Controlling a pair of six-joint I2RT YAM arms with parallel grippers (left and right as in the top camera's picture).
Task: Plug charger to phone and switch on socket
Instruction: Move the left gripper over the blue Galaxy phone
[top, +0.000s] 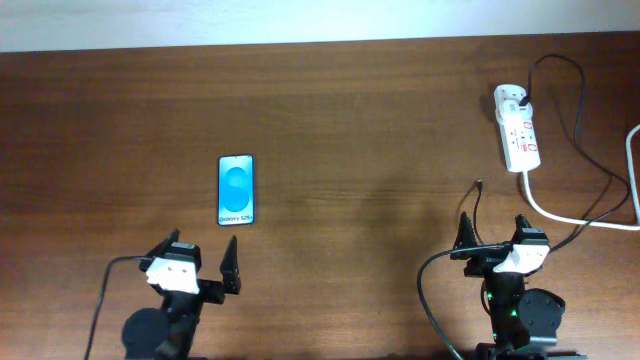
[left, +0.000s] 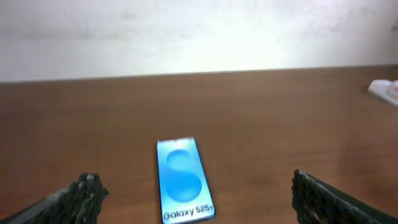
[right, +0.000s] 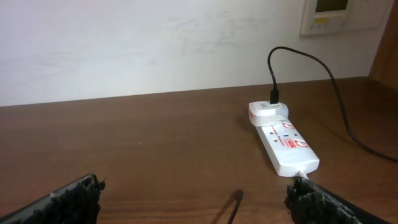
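Currently, left end effector (top: 200, 250) and right end effector (top: 493, 238) both spread apart, empty; phone (top: 236, 189) and charger (right: 274, 97) well apart.

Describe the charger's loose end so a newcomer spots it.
Find the white socket at the table's far right. The charger, a thin black cable, loops from its top end back toward the right hand. Its tip lies on bare wood just ahead of that hand; the other cord is thick and white.
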